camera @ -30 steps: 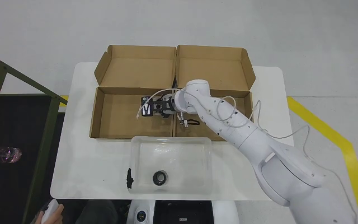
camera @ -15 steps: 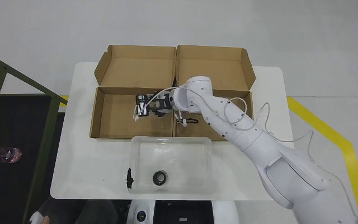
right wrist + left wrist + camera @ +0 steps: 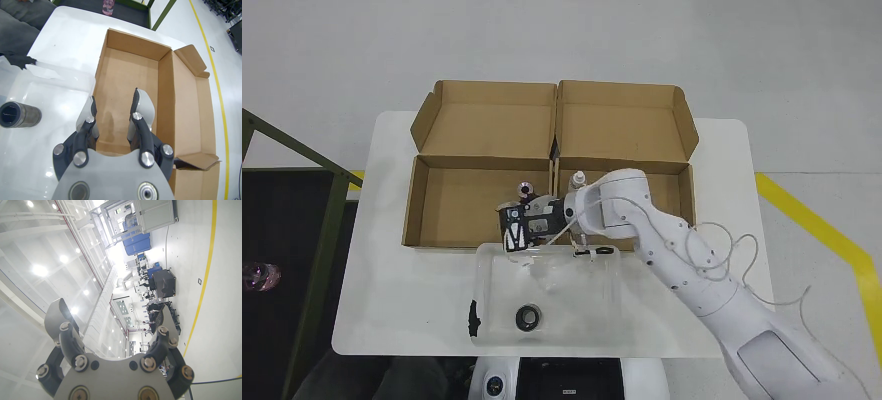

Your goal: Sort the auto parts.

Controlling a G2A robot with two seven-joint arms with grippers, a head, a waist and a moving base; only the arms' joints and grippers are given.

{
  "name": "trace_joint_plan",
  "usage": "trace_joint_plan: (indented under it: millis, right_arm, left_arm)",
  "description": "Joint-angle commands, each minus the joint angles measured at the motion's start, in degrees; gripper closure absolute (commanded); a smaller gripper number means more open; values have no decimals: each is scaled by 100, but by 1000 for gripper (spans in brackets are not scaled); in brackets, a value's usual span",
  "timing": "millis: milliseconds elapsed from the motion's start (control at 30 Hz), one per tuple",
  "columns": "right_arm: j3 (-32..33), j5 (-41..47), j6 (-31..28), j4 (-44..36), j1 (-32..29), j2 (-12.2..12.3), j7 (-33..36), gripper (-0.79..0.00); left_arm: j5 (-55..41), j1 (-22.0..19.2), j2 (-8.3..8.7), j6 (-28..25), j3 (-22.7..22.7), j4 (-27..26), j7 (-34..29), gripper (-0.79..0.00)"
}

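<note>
Right gripper (image 3: 114,100), spread and empty, hovers over the cardboard box (image 3: 185,94); between picks, it should next grasp the metal sleeve (image 3: 20,117).

room over cardboard box (image 3: 122,75) floor; cylinder (image 3: 20,117) occupies bin (image 3: 582,310)

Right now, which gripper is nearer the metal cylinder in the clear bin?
Right. The right gripper hangs open over the cardboard box edge beside the clear bin holding the metal cylinder. The left gripper points off into the hall, away from the table.
</note>
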Motion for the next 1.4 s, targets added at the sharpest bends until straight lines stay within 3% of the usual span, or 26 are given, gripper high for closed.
trace_joint_plan:
  millis: [0,233,600,1067,1367]
  right_arm:
    - [193,-3,-100,-383,-312,102,134,-357]
    - [578,74,-217,-1245,-1057,359,390,-357]
    - [534,212,-217,-2048,-1560,673,493,-363]
    - [106,13,-217,-2156,-1928,1008,306,-391]
    - [-111,-251,-217,-2052,-2035,1207,171,-480]
  left_arm:
    - [0,0,0,0,0,0,0,-785]
    - [0,0,0,0,0,0,0,-785]
    - [0,0,0,0,0,0,0,-785]
    - [0,0,0,0,0,0,0,-785]
    - [0,0,0,0,0,0,0,-785]
